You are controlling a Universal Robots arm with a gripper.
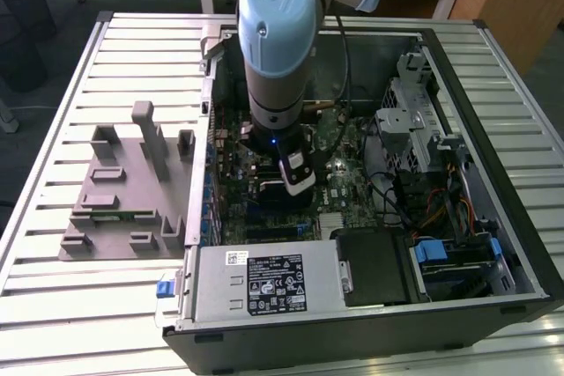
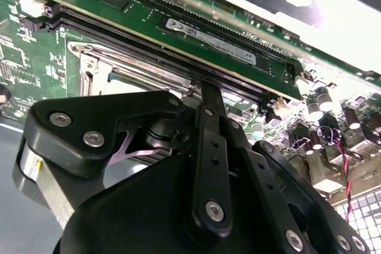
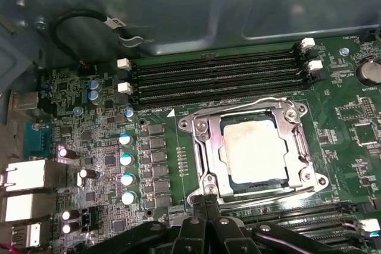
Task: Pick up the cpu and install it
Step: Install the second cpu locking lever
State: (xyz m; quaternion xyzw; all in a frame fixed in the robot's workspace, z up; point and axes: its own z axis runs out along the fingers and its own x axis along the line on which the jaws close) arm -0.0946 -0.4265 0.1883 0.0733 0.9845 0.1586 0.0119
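Surface (image 1: 53, 129): slatted metal, carrying two items.

Case (image 1: 507, 173): open computer case lying flat, side panel off, taking up the middle of the surface and the exterior view's right. Motherboard (image 3: 107, 147) exposed inside; boxed power supply (image 1: 264, 283) along the case's near edge.

Tray (image 1: 123, 191): grey plastic, slotted, with upright posts, just beside the case, toward the surface's edge at the exterior view's left.

Arm (image 1: 278, 41): pale blue and grey, reaching down into the case over the motherboard.

Cpu (image 3: 257, 150): flat square, pale silvery top, lying level inside the socket frame (image 3: 202, 147) on the motherboard. Metal frame closed around its edges, wire lever along the side. Seated beside a bank of four black memory slots (image 3: 214, 78), all vacant in the first wrist view.

Gripper (image 3: 205, 200): black, fingers pressed together and pinching nothing, tips at the socket frame's edge, just beside the cpu but apart from its top. In the second wrist view, gripper (image 2: 209, 96) pointing down near the frame, next to a slot holding a green memory module (image 2: 214, 40).
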